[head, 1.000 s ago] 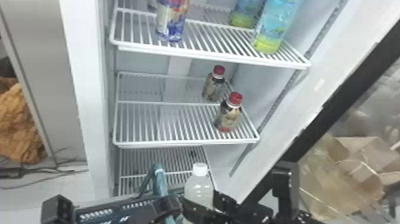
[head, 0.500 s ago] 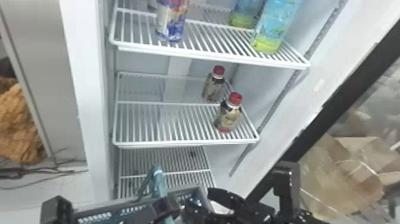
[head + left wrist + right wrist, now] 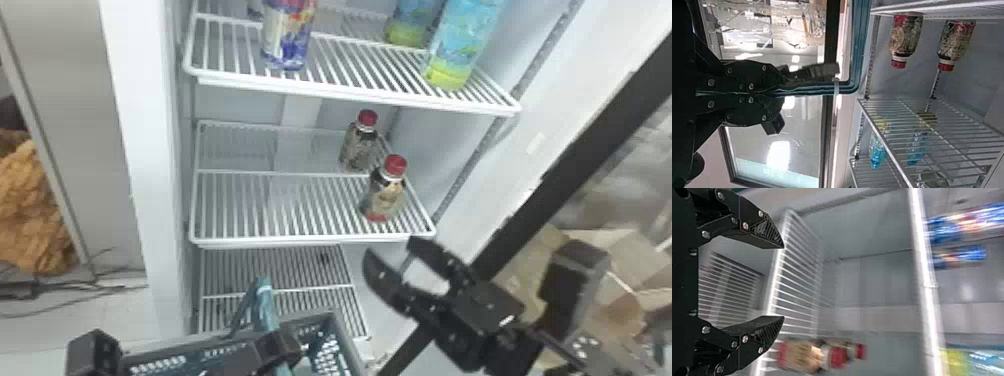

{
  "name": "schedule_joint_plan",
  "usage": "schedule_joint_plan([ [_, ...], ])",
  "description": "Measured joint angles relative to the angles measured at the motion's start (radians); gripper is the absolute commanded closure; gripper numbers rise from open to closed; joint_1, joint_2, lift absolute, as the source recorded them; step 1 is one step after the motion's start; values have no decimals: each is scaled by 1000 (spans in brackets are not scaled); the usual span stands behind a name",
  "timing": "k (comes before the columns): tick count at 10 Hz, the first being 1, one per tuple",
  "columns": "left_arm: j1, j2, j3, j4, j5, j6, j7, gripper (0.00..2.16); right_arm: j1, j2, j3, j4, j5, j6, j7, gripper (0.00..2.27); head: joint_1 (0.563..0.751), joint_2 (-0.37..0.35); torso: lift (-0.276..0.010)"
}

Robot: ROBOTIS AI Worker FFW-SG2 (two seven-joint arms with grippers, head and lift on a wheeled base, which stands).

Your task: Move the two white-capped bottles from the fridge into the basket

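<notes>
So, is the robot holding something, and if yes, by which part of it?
Yes, the basket: the left claw is closed on its teal handle. The right claw is open, with nothing in it.

Up on the shelf (image 3: 360, 95), the tall blue-and-green bottles (image 3: 462, 45) are losing their tops to the head view's upper edge, while the left gripper (image 3: 287, 346) is hiding part of the cut-off basket (image 3: 347, 340) and the right wrist view is blurring the red-capped bottles (image 3: 799, 355).
</notes>
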Motion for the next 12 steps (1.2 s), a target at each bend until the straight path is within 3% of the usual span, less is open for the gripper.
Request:
schedule_joint_plan([
  [5,-2,-3,-6,0,0,-1,0,1119,-2,16,20,113,5,-351,-67,438,695,-350,-260],
  [9,-2,-3,-9,0,0,0,0,1119,-51,16,106,336,-8,-625,-115,361,695,-350,-260],
  [12,-2,-3,-13,0,0,0,0,1119,-76,4,174,410,-28,-667,-143,361,695,-350,-260],
])
